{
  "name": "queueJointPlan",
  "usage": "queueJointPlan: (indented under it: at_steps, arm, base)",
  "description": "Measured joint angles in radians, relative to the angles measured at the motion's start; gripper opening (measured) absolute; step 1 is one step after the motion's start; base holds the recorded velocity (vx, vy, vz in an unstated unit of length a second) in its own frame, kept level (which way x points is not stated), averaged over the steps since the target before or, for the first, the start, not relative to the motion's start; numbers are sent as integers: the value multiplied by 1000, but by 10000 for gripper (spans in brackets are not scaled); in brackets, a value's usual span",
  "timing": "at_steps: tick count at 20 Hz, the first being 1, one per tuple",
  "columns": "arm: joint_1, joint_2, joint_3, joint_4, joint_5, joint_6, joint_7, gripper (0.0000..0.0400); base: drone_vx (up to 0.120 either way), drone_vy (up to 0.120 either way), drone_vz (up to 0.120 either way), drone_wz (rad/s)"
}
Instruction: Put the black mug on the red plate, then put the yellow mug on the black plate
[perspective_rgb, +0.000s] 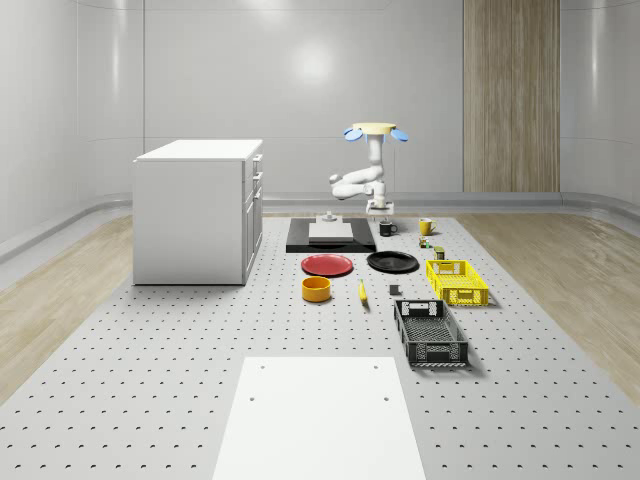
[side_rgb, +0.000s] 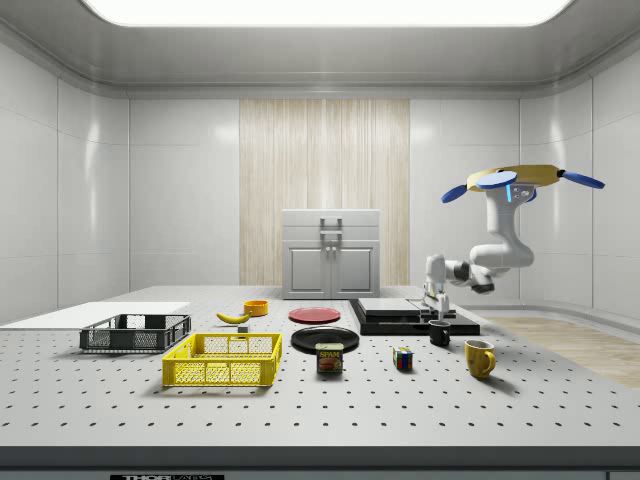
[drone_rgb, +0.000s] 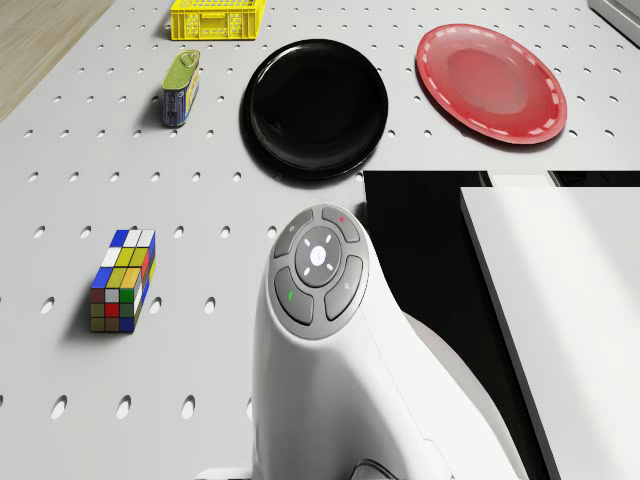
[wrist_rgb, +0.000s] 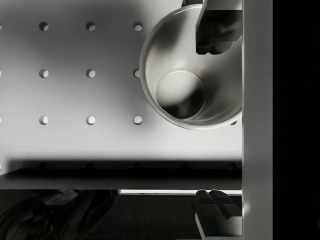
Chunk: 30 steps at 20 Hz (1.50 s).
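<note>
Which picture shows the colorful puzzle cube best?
The drone view: the puzzle cube sits close up, its colored squares plain. In the side view it is a small block near the yellow mug; the whole-scene view shows a speck.

I see black mug (perspective_rgb: 387, 228) upright on worktop, beside black slab's edge. Yellow mug (perspective_rgb: 426, 226) upright nearby. Red plate (perspective_rgb: 327, 265) and black plate (perspective_rgb: 392, 262) flat, side by side, both bare.
</note>
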Motion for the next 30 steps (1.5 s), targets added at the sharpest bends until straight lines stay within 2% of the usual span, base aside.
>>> queueJointPlan:
  at_steps: [5,11,12,13,15,18,23,30]
  arm:
    - [-2,-30,-58,17,-49,50,-5,400]
    - [-9,-50,-86,29,-72,82,-4,400]
    - [-10,-52,-88,30,-73,85,-3,377]
    - [-11,-54,-89,31,-74,88,-3,318]
    - [-13,-59,-91,32,-74,93,-1,236]
    - [-16,-64,-91,33,-74,100,1,170]
    - [-20,-70,-65,26,-47,95,8,127]
    - [-28,-73,14,7,31,70,24,113]
  base:
    - [0,0,0,0]
    - [0,0,0,0]
    - [0,0,0,0]
    - [0,0,0,0]
    - [0,0,0,0]
    - [0,0,0,0]
    - [0,0,8,0]
    - [0,0,120,0]
